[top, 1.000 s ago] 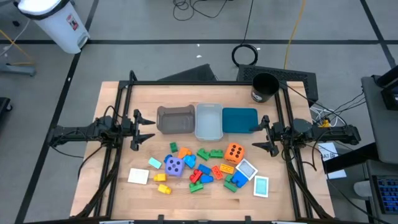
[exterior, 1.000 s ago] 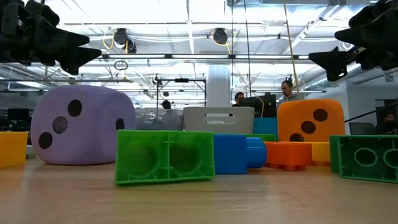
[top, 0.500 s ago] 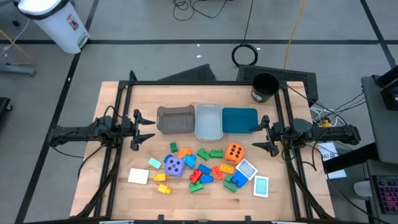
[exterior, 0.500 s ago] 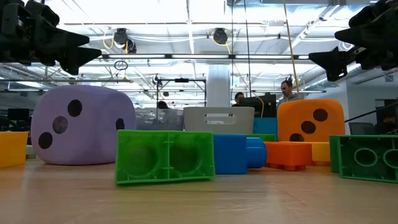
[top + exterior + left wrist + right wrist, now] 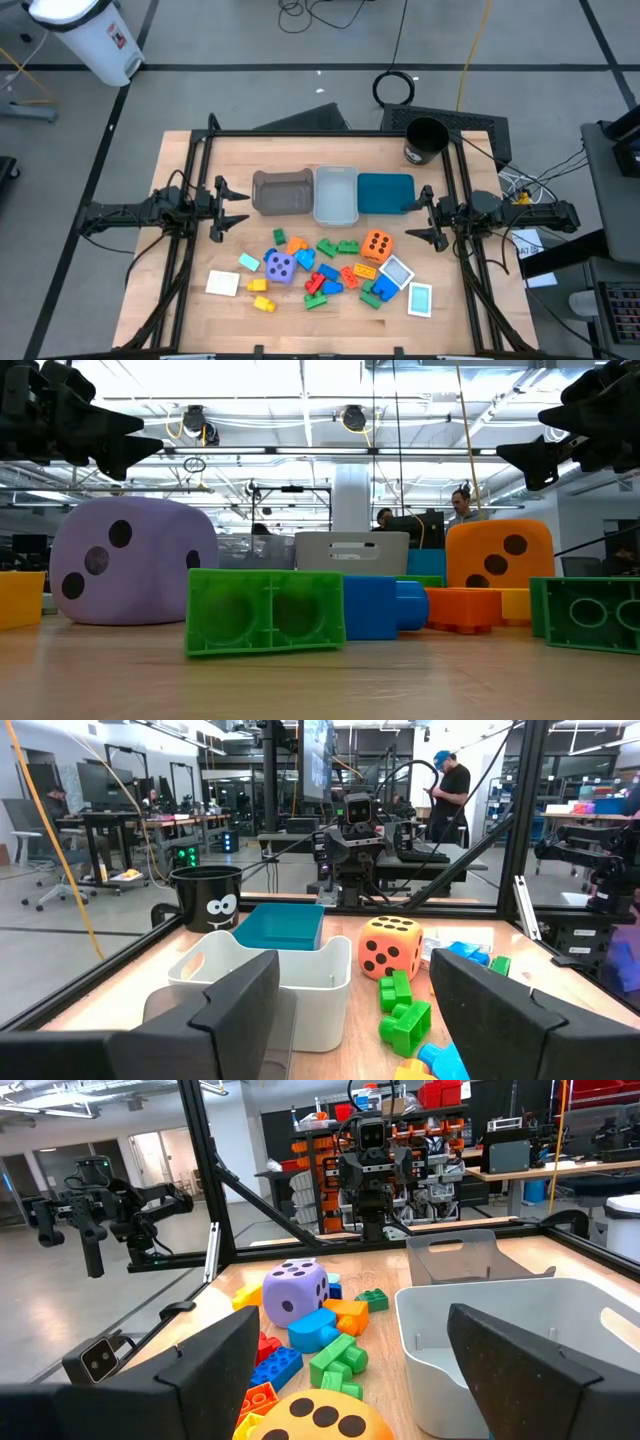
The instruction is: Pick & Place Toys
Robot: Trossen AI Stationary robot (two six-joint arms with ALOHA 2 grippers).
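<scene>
Grey bin, clear bin, teal bin

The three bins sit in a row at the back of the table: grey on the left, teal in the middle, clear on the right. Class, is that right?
Not quite. The high view shows the clear bin in the middle and the teal bin on the right; the grey bin is on the left, as stated.

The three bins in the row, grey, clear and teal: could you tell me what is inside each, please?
From above, the grey bin, clear bin and teal bin show only bare floors. No toy lies in any. The wrist views hide part of each floor behind the near walls.
</scene>
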